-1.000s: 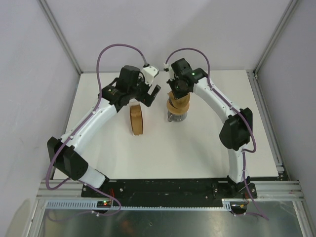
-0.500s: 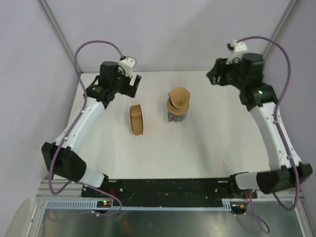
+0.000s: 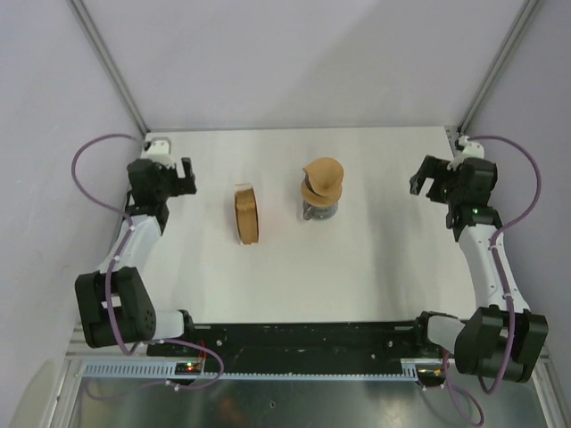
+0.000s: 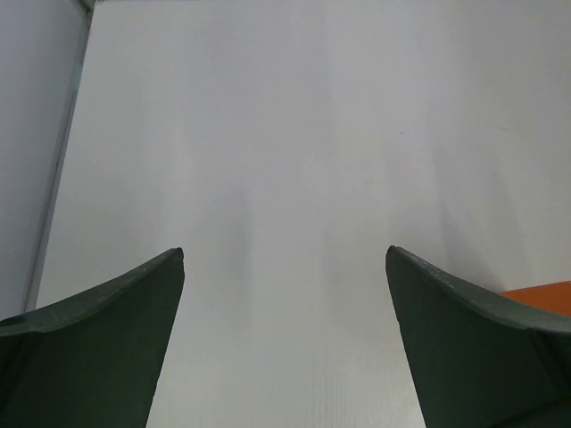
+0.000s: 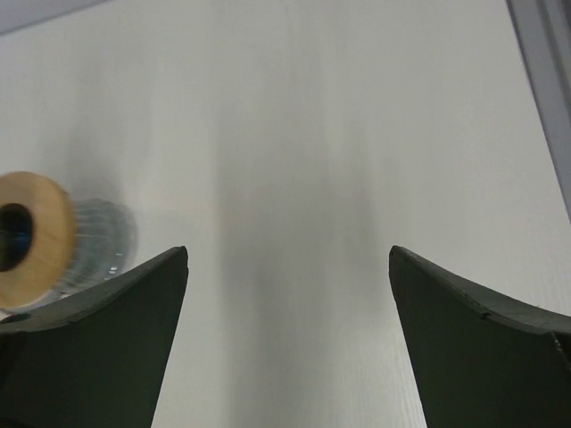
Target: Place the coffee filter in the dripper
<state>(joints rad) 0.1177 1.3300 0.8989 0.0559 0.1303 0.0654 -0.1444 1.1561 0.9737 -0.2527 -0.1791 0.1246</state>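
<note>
The brown coffee filter (image 3: 325, 171) rests on top of the dripper (image 3: 318, 193), its rounded edge sticking up above the tan wooden collar. The dripper stands on a clear glass jug (image 3: 319, 212) at the table's middle. My left gripper (image 3: 186, 176) is far off at the left side, open and empty; its wrist view shows its gripper (image 4: 285, 254) over bare table. My right gripper (image 3: 425, 180) is at the right side, open and empty. In the right wrist view the gripper (image 5: 288, 252) frames bare table, with the wooden collar (image 5: 40, 234) and the jug (image 5: 100, 242) at the left edge.
An upright stack of brown filters (image 3: 248, 214) stands left of the dripper. An orange-brown edge (image 4: 546, 299) shows at the lower right of the left wrist view. Metal frame posts (image 3: 107, 67) and grey walls close in the white table (image 3: 357, 276).
Both arms have drawn back from the middle to the table's sides. The right gripper has opened and let go of the filter, which stays on the dripper.
</note>
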